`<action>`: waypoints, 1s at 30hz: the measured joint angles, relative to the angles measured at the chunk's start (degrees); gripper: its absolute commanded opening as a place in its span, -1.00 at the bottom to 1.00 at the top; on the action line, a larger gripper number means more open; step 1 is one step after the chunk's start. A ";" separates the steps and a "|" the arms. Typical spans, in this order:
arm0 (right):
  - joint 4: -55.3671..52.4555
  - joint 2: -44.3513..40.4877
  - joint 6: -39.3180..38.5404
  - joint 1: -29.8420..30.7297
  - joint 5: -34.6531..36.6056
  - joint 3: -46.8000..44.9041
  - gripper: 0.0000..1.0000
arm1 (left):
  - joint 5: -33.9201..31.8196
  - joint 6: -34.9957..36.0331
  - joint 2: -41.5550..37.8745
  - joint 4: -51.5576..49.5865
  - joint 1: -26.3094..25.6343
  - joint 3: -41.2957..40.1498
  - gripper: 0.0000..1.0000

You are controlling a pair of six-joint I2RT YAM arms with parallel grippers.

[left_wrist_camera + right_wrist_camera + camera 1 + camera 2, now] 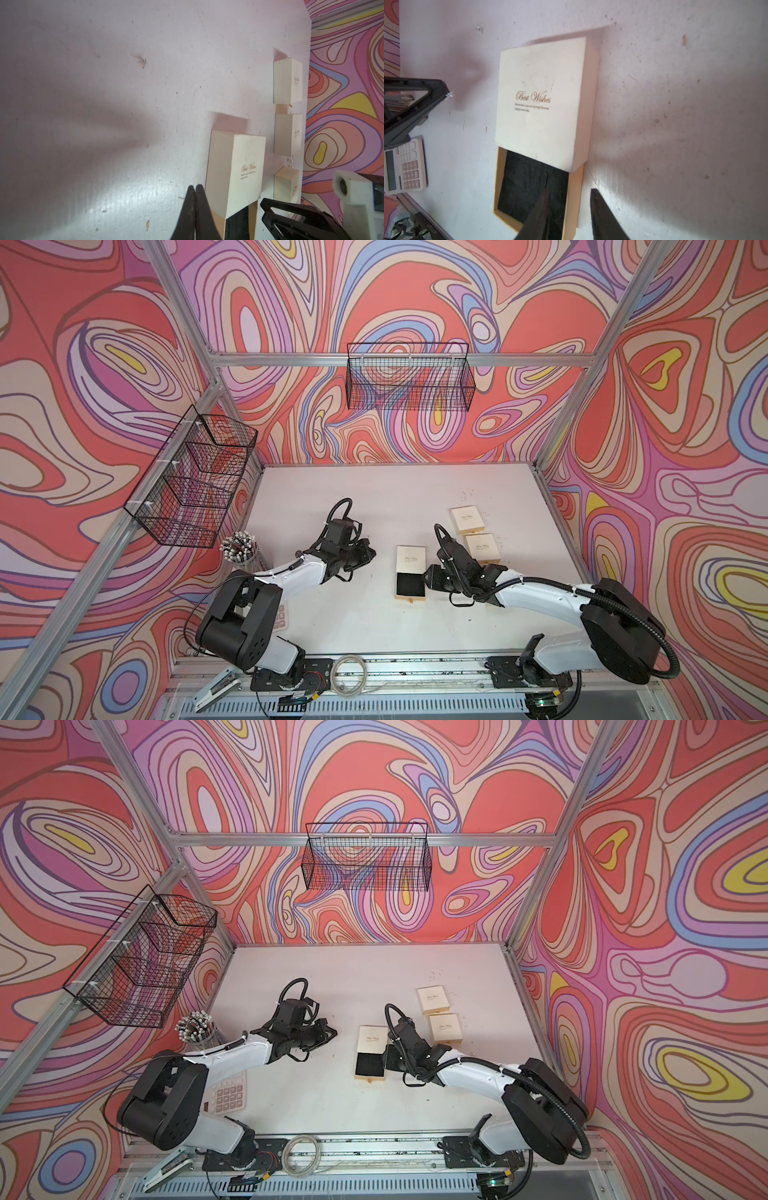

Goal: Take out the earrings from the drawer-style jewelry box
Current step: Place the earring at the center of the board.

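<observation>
Drawer (499,176) is half tucked inside the box (542,72), and its front end runs off the frame behind a finger (539,216) of the right gripper (570,192); the small print under "Best Wishes" is too blurry to read; earrings (290,160) are just specks, can't make out any shape; calculator (283,616) is mostly buried under the left arm (291,572); there's a glint at the left gripper (445,95) tip, way too tiny to call.

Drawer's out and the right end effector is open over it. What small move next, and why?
Probably raise the right end effector clear of the drawer. Its jaws stand open astride the drawer's side wall, holding nothing, and the exposed black insert shows no earrings. A clearer look would tell whether any sit under the sleeve.
</observation>
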 measured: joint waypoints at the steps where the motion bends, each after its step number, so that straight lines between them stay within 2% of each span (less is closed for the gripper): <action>1: -0.02 -0.57 -0.07 0.00 -0.15 0.00 0.09 | -0.22 -0.02 0.55 0.07 0.26 0.44 -1.00; 7: 0.00 -4.70 -0.74 0.00 -0.61 0.00 0.56 | -2.19 0.02 4.02 0.20 1.33 2.91 -1.00; 11: 0.00 -7.02 -1.16 0.00 -0.46 0.00 0.77 | -4.04 0.09 6.03 0.20 2.03 4.50 -1.00; 15: -0.02 -7.98 -1.57 0.00 -0.26 0.00 0.84 | -5.05 0.20 9.25 0.28 3.17 6.43 -1.00; 26: -0.04 -8.33 -1.79 0.00 0.04 -0.04 0.84 | -6.51 0.48 14.69 0.44 4.37 9.16 -1.00; 30: -0.04 -8.33 -1.92 0.00 0.04 -0.04 0.83 | -6.73 0.63 15.10 0.46 4.70 9.97 -0.88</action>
